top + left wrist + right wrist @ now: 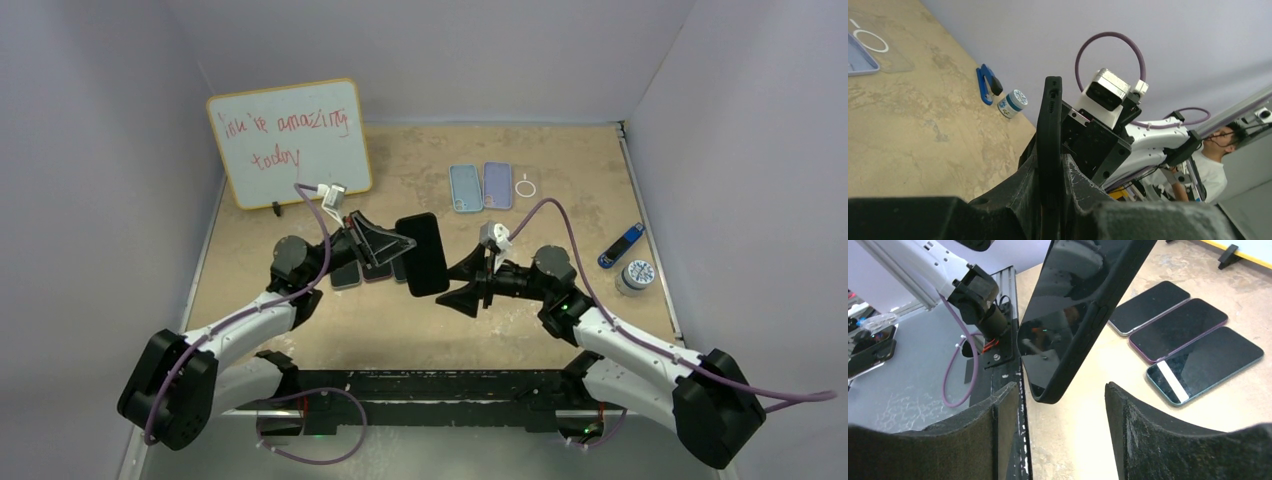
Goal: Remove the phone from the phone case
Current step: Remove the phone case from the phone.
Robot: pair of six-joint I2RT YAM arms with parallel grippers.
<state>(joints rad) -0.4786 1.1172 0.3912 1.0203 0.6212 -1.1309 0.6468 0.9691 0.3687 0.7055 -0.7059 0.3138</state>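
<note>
From above: your left fingers (pixel 383 241) clamp the phone (pixel 421 254), in its case, aloft over mid-table (pixel 560 200). Your right fingers (pixel 466 297) stand apart at its 4 o'clock.

Left wrist: phone edge-on, pinched.

Right wrist: its corner hangs at 12 o'clock, ungripped.

Next, I'd judge: catch the case's rim and peel.

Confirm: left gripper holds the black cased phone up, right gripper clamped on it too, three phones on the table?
No: the right gripper is open, clear of the black cased phone, per the right wrist view. The left gripper does hold it up; three phones lie on the table.
</note>
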